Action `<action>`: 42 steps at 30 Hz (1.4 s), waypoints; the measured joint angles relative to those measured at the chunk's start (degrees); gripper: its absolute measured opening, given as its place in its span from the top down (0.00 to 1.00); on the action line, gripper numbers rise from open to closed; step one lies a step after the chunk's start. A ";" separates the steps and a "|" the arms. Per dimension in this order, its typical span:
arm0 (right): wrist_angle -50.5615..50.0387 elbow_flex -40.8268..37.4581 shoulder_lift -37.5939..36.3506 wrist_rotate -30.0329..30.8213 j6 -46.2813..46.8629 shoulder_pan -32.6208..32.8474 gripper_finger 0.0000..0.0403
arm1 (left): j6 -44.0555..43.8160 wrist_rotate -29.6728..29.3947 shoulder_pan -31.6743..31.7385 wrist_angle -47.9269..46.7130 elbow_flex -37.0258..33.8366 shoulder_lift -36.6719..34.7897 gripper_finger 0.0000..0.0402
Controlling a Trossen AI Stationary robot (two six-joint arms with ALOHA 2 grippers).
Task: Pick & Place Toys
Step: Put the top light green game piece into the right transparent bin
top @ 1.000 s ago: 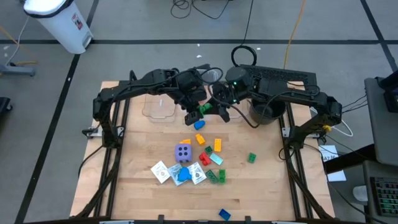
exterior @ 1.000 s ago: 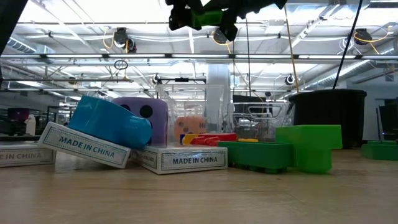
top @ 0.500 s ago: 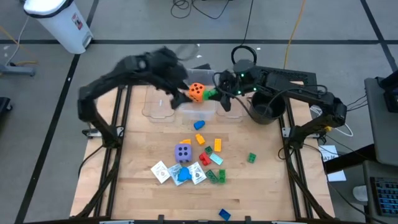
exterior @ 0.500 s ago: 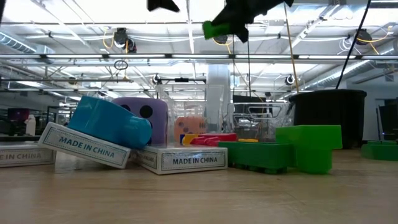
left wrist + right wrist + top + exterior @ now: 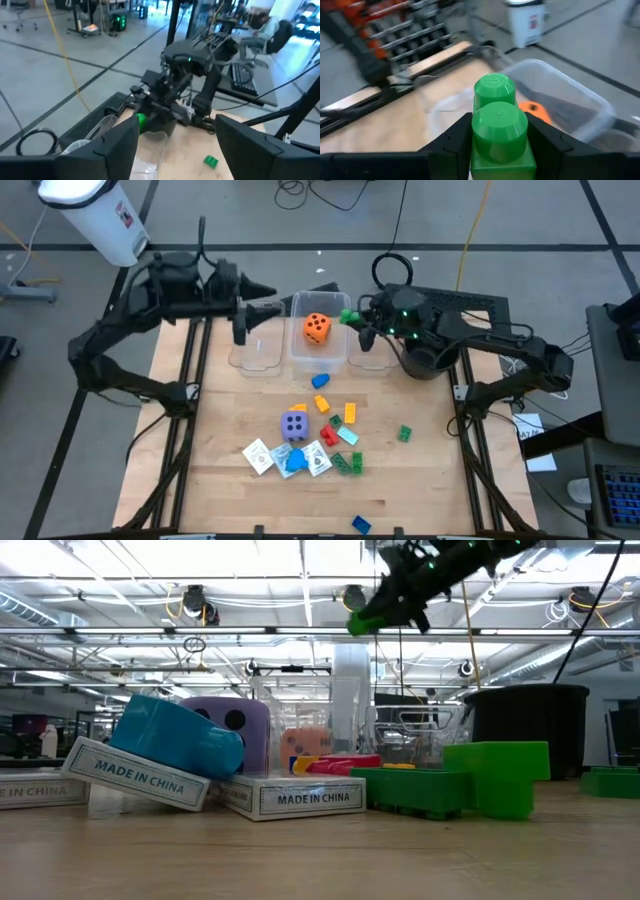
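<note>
**Right gripper holding green brick over the bins, orange die in middle bin**

- Right gripper [image 5: 352,317] is up above the table at the far edge, fingers pinched on a green brick [image 5: 348,315]. Right wrist view: the brick [image 5: 496,125] is bright green with two round studs, clamped between the dark fingers [image 5: 451,145]. Low view has it hanging high in the air [image 5: 362,622].
- It hangs just beside the right edge of the middle clear bin [image 5: 297,304], between that bin and the black pot [image 5: 425,362].
- Orange die [image 5: 317,328] with black dots sits inside the middle bin.
- Left gripper [image 5: 245,319] is near the left clear bin [image 5: 256,356], at the far left of the table. In the left wrist view the fingers [image 5: 116,150] are spread wide with nothing between them.
- Rest of the toys are loose mid-table: purple die [image 5: 294,425] with dark dots, blue brick [image 5: 320,381], yellow brick [image 5: 350,413], red brick [image 5: 328,436], green bricks [image 5: 347,464], white playing cards [image 5: 259,455] around a blue piece [image 5: 293,461].
- A single green brick [image 5: 404,434] lies well to the right of that cluster; a blue brick [image 5: 361,525] sits near the front edge.
</note>
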 joint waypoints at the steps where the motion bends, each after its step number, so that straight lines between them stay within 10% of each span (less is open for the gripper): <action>1: 1.22 -1.65 -0.62 1.71 0.82 0.16 0.66 | -0.27 -0.01 -0.52 2.14 -2.51 -1.22 0.36; 11: 8.12 -10.83 -1.44 23.72 8.75 1.97 0.66 | -5.85 0.07 -4.94 23.80 -25.20 -6.95 0.40; 19: 10.79 -12.06 4.86 33.25 12.65 1.72 0.66 | -8.33 1.57 -6.78 30.46 -30.09 -6.54 0.40; 42: 10.74 -11.95 13.29 18.18 7.52 -9.46 0.66 | -6.42 -2.55 0.39 31.65 -30.09 -6.43 0.40</action>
